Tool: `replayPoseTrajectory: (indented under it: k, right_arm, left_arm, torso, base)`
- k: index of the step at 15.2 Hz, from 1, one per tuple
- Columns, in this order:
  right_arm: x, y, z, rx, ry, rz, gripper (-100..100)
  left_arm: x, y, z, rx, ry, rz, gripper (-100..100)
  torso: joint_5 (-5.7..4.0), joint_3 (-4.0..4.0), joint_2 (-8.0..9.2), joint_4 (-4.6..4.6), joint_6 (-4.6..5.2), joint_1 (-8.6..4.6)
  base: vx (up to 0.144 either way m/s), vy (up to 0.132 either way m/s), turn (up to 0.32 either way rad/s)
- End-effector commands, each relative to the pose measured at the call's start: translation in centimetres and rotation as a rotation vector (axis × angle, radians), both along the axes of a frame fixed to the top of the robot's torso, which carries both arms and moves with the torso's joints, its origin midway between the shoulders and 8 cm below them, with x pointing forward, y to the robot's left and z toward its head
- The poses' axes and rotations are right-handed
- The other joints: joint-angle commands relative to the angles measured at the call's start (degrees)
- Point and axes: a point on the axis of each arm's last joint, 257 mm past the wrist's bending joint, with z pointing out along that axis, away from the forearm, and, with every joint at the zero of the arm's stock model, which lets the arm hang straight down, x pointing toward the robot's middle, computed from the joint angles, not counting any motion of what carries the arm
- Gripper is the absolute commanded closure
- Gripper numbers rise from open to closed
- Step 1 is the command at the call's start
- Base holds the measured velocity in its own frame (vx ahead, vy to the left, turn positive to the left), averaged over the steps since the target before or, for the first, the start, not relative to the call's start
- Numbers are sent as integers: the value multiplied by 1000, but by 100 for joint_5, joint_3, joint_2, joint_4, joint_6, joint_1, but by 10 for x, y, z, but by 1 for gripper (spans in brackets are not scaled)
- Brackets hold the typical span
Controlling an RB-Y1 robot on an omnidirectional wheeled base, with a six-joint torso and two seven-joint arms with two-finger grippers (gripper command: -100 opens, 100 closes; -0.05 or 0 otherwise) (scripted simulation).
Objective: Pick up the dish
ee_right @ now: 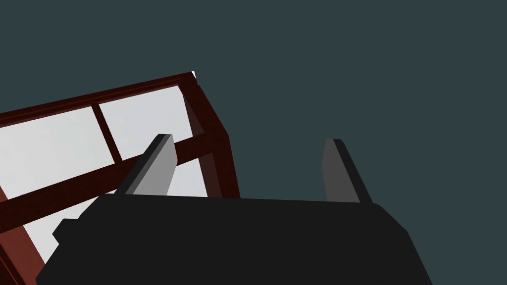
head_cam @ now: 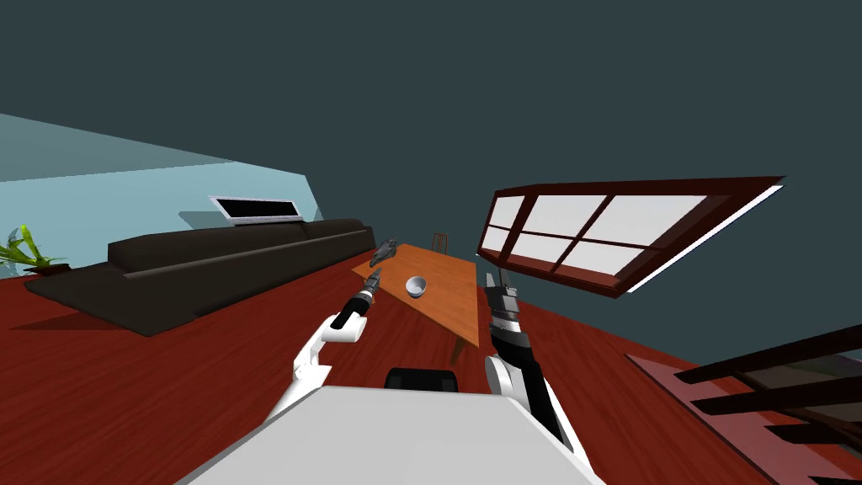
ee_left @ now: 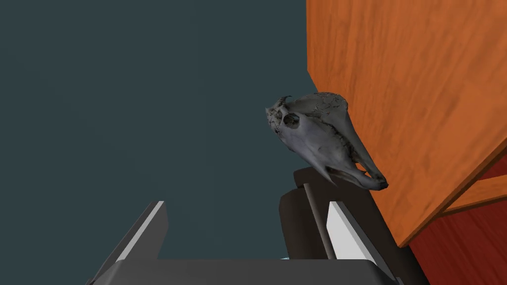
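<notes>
I see the dish (head_cam: 416, 286), a small pale round bowl, upright on the orange tabletop (head_cam: 450, 274), near my left tool (ee_left: 245, 205), which gapes wide. The right tool (ee_right: 247, 158) is wide too.

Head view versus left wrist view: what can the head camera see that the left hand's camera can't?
Just the head view: the white dish on the table, the dark sofa, the window and the right gripper. Just the left wrist view: the skull up close, with its eye socket and cracks, and the left gripper standing open. Both: the orange wooden table and the grey animal skull near its corner.
</notes>
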Motion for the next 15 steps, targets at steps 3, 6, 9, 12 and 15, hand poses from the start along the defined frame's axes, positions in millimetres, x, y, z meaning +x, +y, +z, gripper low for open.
replayPoseTrajectory:
  k: [3, 6, 9, 12, 15]
  right_arm:
    - [0, 0, 0, 0, 0, 0, 0]
    - [0, 0, 0, 0, 0, 0, 0]
    - [0, 0, 0, 0, 0, 0, 0]
    - [0, 0, 0, 0, 0, 0, 0]
    - [0, 0, 0, 0, 0, 0, 0]
  left_arm:
    - [9, 9, -27, -7, 93, 27, -100]
    - [14, 15, -43, -13, 151, 44, -100]
    - [17, 20, -61, -20, 213, 62, -100]
    - [20, 25, -77, -28, 274, 78, -100]
    - [22, 29, -94, -37, 338, 96, -100]
  torso:
    - [0, 1, 1, 0, -2, -1]
    - [-1, 1, 1, 0, -2, -2]
    - [-1, 0, 1, 0, -2, -1]
    - [0, 0, 0, 0, -2, -1]
    - [-1, 0, -1, 0, -2, -2]
  base:
    - [7, -13, -75]
    - [9, -14, -81]
    - [9, -12, -80]
    - [12, -12, -78]
    - [13, -13, -85]
